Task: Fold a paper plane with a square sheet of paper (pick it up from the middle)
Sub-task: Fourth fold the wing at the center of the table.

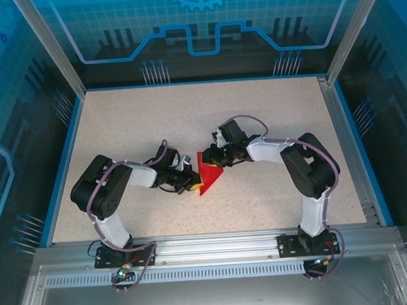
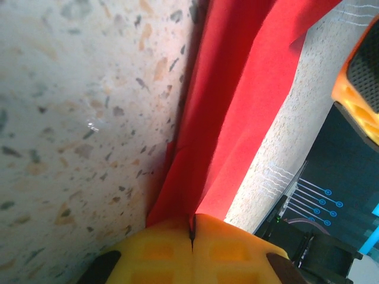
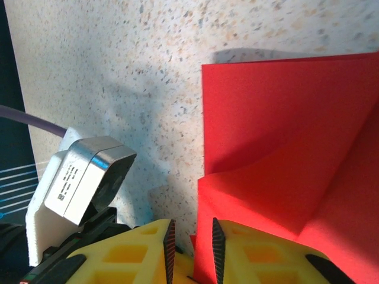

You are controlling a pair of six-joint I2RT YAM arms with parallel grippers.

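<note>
1. Both arms rise from the near edge of the counter (image 1: 270, 107), elbows out and forearms reaching inward.
2. The left claw (image 1: 189, 183) (image 2: 191, 220) is clamped on the red sheet of paper (image 1: 210, 171) (image 2: 237, 106) (image 3: 284, 130).
3. The sheet lies mid-counter, part-folded into a triangle. Its tip points right and its long edge runs near to far.
4. At its far corner we see the right claw (image 1: 214, 154) (image 3: 191, 228), jaws narrowly parted with counter showing in the gap. The sheet's left edge is mostly in view.

Speckled beige tabletop (image 1: 270, 114), blue circuit-patterned walls (image 1: 202, 21), aluminium frame rail (image 1: 216, 252) in front
</note>
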